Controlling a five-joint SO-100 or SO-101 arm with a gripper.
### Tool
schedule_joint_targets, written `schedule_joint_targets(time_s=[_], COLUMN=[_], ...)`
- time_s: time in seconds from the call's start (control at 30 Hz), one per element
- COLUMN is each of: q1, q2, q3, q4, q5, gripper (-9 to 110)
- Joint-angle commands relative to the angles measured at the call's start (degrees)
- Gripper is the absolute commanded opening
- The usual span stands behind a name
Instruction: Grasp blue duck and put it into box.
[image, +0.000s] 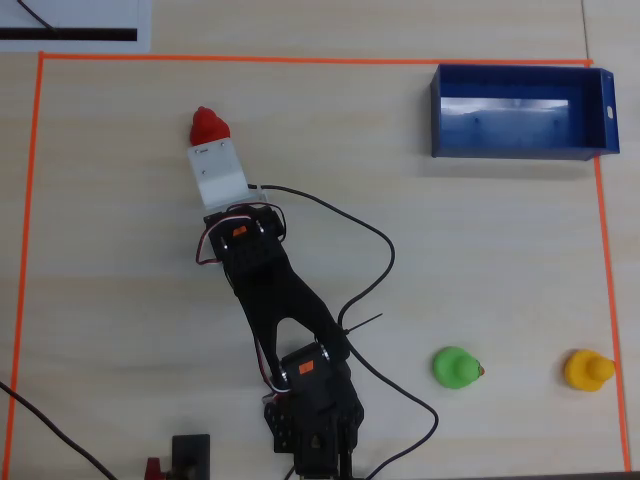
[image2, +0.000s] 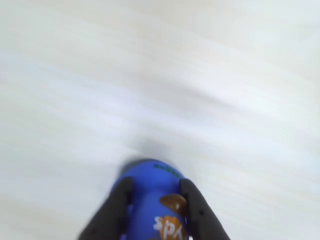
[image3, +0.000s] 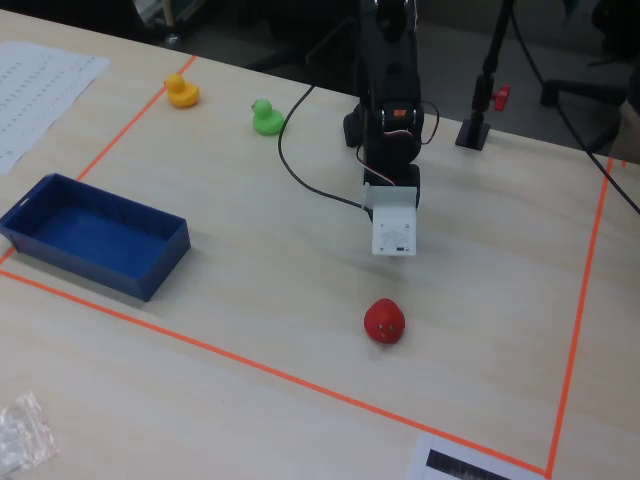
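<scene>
Grips the blue duck (image2: 149, 176) between two dark fingers (image2: 116, 206), one on each flank, at the bottom edge of the wrist view. Gripper (image2: 155, 186) closed firmly on the toy, pads touching it on both sides.

Lies with the long axis along the fingers, up and down in that view, rounded end away from the camera. Beak small and brownish, turned toward the right finger. Solid blue and smooth, with some orange letters low on the body, cut by the frame edge. Behind it only a blurred pale table.

Hidden in the overhead and fixed views under the white camera housing (image: 218, 170) at the arm's end. Just beyond the housing, on the table (image: 110, 250), a red duck (image: 210, 126). Box (image: 520, 152) well apart, at the upper right of the overhead view, dark blue with a shiny floor. Green duck (image: 455, 367) and yellow duck (image: 588, 370) far at the lower right. Around all, orange tape (image: 300, 59).
</scene>
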Motion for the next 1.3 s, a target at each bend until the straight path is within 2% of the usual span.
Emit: schedule_joint_targets(time_s=[0.0, 0.27, 0.43, 0.53, 0.7, 0.77, 0.93, 1.1, 1.27], q1=[2.72, 9.67, 11.95, 15.38, 28.04, 33.75, 45.44, 52.65, 54.93], q2=[1.58, 11.25, 12.3, 9.93, -7.73, -18.98, -48.69, -57.22, -61.96], q3=[0.0, -5.98, -18.46, -28.39, -54.4, -69.7, -114.96, -120.5, -122.52], q4=[1.76, 11.69, 19.51, 20.13, 14.85, 13.54, 19.95, 18.28, 18.11], q5=[-0.35, -4.39, -3.87, -4.57, -7.38, -8.17, -8.7, -8.96, -7.47], gripper=[0, 0, 0, 0, 0, 0, 0, 0, 0])
